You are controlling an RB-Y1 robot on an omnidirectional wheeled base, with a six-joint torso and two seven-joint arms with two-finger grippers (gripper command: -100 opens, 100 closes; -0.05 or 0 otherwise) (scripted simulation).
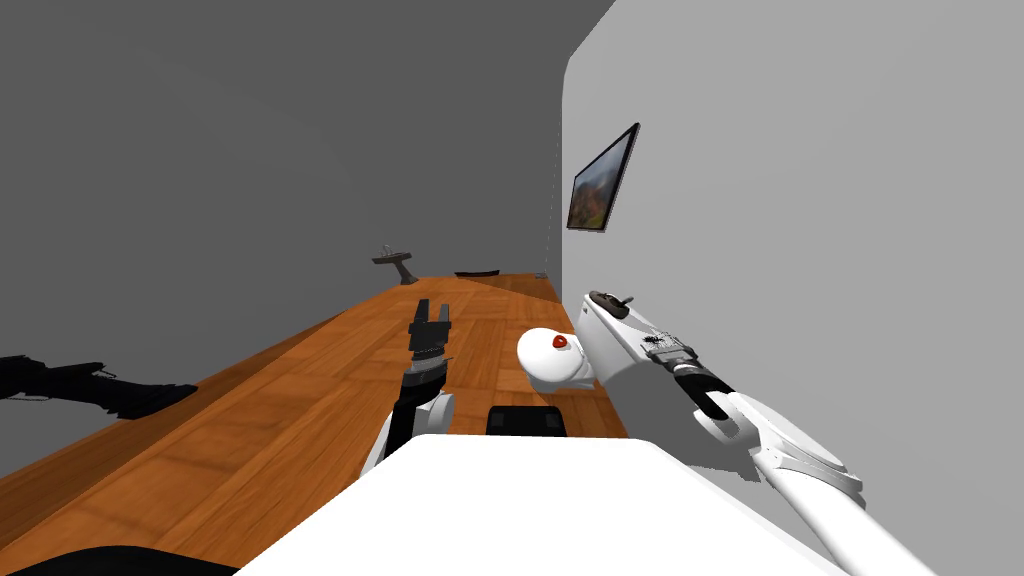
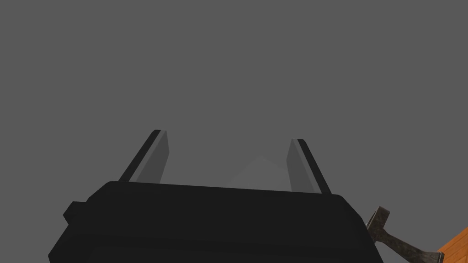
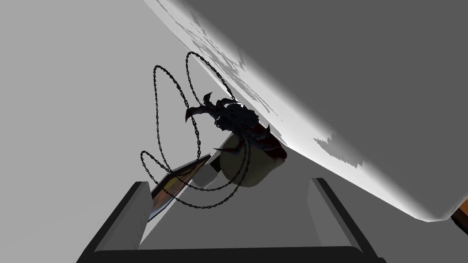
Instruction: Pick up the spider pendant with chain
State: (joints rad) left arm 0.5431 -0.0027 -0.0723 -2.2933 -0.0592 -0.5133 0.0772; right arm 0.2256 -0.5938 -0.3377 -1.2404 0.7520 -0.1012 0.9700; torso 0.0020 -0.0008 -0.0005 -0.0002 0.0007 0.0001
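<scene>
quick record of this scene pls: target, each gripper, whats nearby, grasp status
target: spider pendant with chain, dark, on a white ledge
right gripper: fingers open, pendant just ahead of them, not gripped
left gripper: fingers open, raised over the wooden floor
nearby: white rounded object with a red spot
grasp: not yet made

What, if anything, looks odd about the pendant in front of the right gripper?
The spider pendant: its chain holds stiff, open loops ahead of the open right gripper instead of lying slack.
</scene>
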